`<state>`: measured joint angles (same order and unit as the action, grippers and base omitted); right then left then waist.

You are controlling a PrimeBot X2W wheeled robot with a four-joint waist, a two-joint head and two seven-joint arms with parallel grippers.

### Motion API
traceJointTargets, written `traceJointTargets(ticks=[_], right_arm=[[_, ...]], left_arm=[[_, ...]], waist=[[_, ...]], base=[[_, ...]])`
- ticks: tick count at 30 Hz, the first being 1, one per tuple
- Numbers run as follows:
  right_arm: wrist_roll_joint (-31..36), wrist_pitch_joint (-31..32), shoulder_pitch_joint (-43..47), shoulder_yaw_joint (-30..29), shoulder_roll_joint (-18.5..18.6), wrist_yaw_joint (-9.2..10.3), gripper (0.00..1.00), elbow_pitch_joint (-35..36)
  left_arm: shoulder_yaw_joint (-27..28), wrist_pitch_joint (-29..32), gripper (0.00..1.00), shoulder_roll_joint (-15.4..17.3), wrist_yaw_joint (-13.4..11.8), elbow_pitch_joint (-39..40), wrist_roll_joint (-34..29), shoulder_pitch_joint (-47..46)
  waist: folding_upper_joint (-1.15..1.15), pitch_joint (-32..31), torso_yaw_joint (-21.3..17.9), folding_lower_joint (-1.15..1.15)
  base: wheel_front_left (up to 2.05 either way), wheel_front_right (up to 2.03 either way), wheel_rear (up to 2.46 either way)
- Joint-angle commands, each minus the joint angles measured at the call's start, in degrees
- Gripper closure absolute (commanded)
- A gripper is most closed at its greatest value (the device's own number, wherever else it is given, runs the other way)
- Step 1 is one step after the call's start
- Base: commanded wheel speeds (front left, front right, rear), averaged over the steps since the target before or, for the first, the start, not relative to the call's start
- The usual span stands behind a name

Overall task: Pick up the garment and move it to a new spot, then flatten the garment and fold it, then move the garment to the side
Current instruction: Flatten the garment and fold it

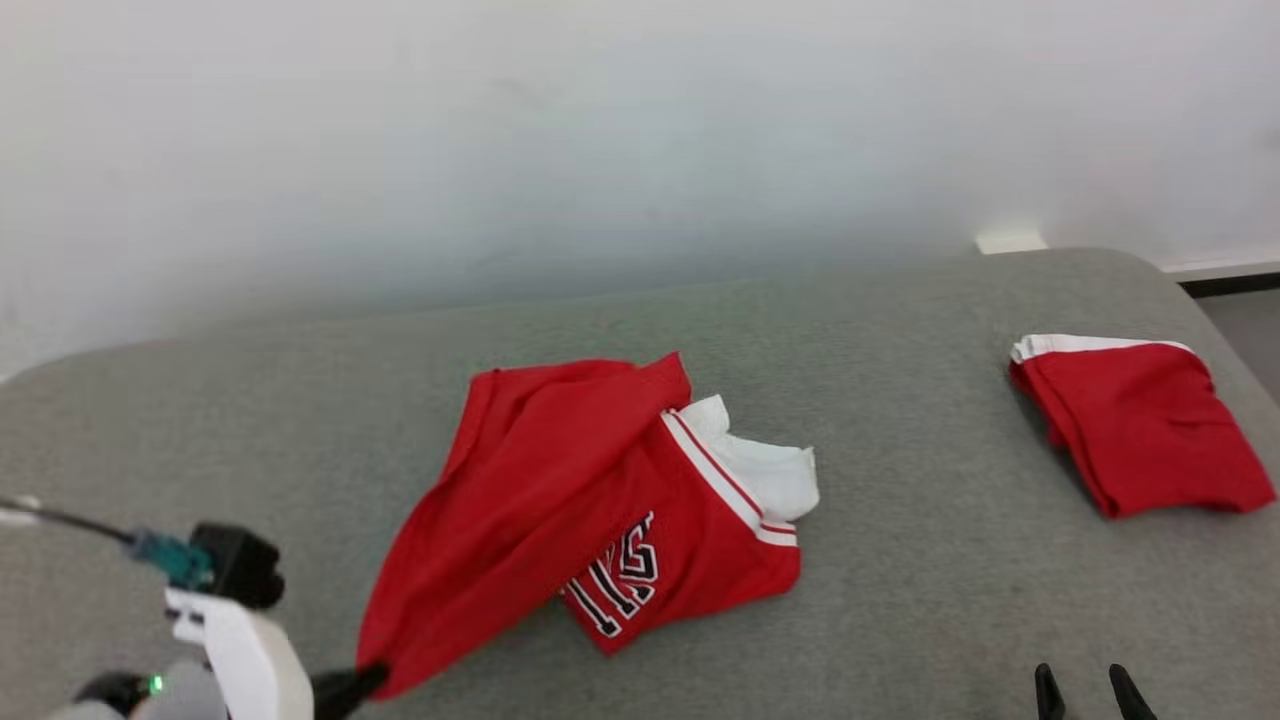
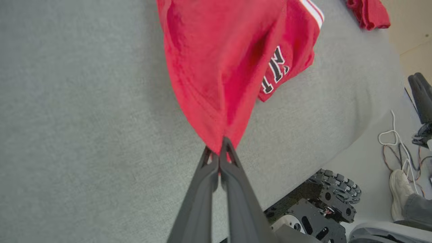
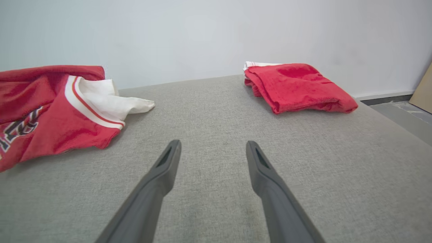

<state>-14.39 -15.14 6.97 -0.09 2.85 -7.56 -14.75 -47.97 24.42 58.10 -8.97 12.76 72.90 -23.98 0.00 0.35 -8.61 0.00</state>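
Observation:
A crumpled red garment (image 1: 560, 500) with a white sleeve and black lettering lies in the middle of the grey cushion. Its near-left corner is stretched toward my left gripper (image 1: 365, 680), which is shut on that corner. In the left wrist view the garment (image 2: 216, 67) tapers down into the closed left gripper (image 2: 219, 150). My right gripper (image 1: 1090, 690) stands open at the lower right, above bare cushion. In the right wrist view the right gripper (image 3: 212, 148) holds nothing, and the garment (image 3: 57, 108) lies to its left.
A folded red garment (image 1: 1140, 420) with a white edge rests at the cushion's right end, also seen as the folded garment (image 3: 297, 86). A pale wall stands behind. Past the cushion's near edge are the robot base (image 2: 324, 202), cables (image 2: 395, 138) and a person's shoe (image 2: 400, 189).

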Motion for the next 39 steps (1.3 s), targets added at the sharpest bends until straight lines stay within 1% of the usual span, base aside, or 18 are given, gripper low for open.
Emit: traceJointTargets(ticks=[1, 4, 7, 13, 17, 20, 21, 22, 23, 24, 25, 26, 28, 30, 34, 35, 37, 39], right_arm=[[-0.2, 0.0, 0.4, 0.2, 0.1, 0.17, 0.0, 0.1], [0.6, 0.0, 0.5, 0.4, 0.1, 0.17, 0.0, -0.1], [1.3, 0.0, 0.2, 0.2, 0.1, 0.17, 0.0, -0.1], [2.1, 0.0, -0.2, -0.1, 0.1, 0.17, 0.0, -0.2], [2.2, 0.0, 0.2, 0.2, 0.1, 0.17, 0.0, -0.4], [2.1, 0.0, 0.6, 0.1, 0.1, 0.17, 0.0, -0.5], [2.1, 0.0, 0.8, 0.1, 0.1, 0.17, 0.0, -0.5], [2.1, 0.0, 0.9, 0.0, 0.1, 0.18, 0.0, -0.5], [2.1, 0.0, 1.0, -0.1, 0.1, 0.17, 0.0, -0.5], [2.1, 0.0, 1.1, -0.1, 0.1, 0.17, 0.0, -0.6], [2.1, 0.0, 1.1, -0.1, 0.1, 0.17, 0.0, -0.6], [2.1, 0.0, 1.1, -0.1, 0.1, 0.17, 0.0, -0.6], [2.1, 0.0, 1.2, -0.1, 0.1, 0.17, 0.0, -0.6], [2.1, 0.0, 1.2, 0.0, 0.1, 0.17, 0.0, -0.5], [2.3, 0.0, 1.1, -0.1, 0.1, 0.17, 0.0, -0.3], [2.3, 0.0, 1.1, -0.1, 0.1, 0.17, 0.0, -0.3], [2.3, 0.0, 1.0, -0.1, 0.4, 0.17, 0.0, -0.2], [2.3, 0.0, 0.8, 0.1, 0.6, 0.17, 0.0, -0.2]], left_arm=[[-0.8, -2.4, 1.0, -1.1, -0.8, -1.1, 0.0, 3.3], [-2.3, -7.6, 1.0, -3.2, -2.6, -6.6, -0.8, 9.0], [-3.6, -11.9, 1.0, -6.6, -2.6, -12.8, -1.5, 12.4], [-3.3, -19.3, 1.0, -13.3, 1.1, -24.0, 0.8, 16.4], [-3.2, -22.6, 1.0, -15.6, 3.5, -29.9, 0.7, 17.6], [-2.0, -24.7, 1.0, -16.1, 5.2, -32.4, 2.0, 18.2], [-1.6, -25.5, 0.75, -16.1, 5.6, -32.9, 2.1, 18.4], [-1.2, -26.1, 0.59, -16.1, 5.9, -33.3, 2.4, 18.6], [-1.1, -26.3, 0.53, -16.0, 6.2, -33.5, 2.6, 18.9], [-0.8, -26.5, 0.4, -15.7, 6.3, -33.8, 2.9, 19.2], [-0.3, -26.8, 0.06, -15.5, 6.1, -33.9, 3.6, 19.4], [0.3, -27.3, 0.0, -15.2, 6.0, -34.0, 4.0, 19.7], [0.9, -27.6, 0.0, -14.3, 5.7, -33.9, 4.7, 20.3], [1.8, -28.0, 0.0, -13.2, 4.6, -33.5, 5.5, 21.1], [3.3, -28.8, 0.0, -9.8, 0.5, -30.7, 4.5, 21.3], [3.3, -28.8, 0.0, -9.8, 0.5, -30.7, 4.5, 21.3], [4.1, -29.8, 0.0, -8.2, -2.0, -28.1, 3.3, 20.1], [5.0, -31.1, 0.0, -7.2, -3.8, -24.0, 1.4, 17.8]], waist=[[0.0, 0.4, 2.3, 0.0], [0.0, 0.4, 4.2, 0.0], [0.0, 0.3, 5.6, 0.0], [0.0, 0.0, 6.9, 0.0], [0.0, -0.2, 7.1, 0.0], [0.0, -0.3, 7.1, 0.0], [0.0, -0.4, 7.0, 0.0], [0.0, -0.4, 7.0, 0.0], [0.0, -0.4, 7.0, 0.0], [0.0, -0.5, 6.9, 0.0], [0.0, -0.5, 6.9, 0.0], [0.0, -0.6, 6.9, 0.0], [0.0, -0.7, 6.8, 0.0], [0.0, -0.7, 6.5, 0.0], [0.0, -0.8, 5.6, 0.0], [0.0, -0.8, 5.6, 0.0], [0.0, -0.7, 5.0, 0.0], [0.0, -0.6, 4.3, 0.0]], base=[[0.0, 0.0, 0.0], [0.0, 0.0, 0.0], [0.0, 0.0, 0.0], [0.0, 0.0, 0.0], [0.0, 0.0, 0.0], [0.0, 0.0, 0.0], [0.0, 0.0, 0.0], [0.0, 0.0, 0.0], [0.0, 0.0, 0.0], [0.0, 0.0, 0.0], [0.0, 0.0, 0.0], [0.0, 0.0, 0.0], [0.0, 0.0, 0.0], [0.0, 0.0, 0.0], [0.0, 0.0, 0.0], [0.0, 0.0, 0.0], [0.0, 0.0, 0.0], [0.0, 0.0, 0.0]])
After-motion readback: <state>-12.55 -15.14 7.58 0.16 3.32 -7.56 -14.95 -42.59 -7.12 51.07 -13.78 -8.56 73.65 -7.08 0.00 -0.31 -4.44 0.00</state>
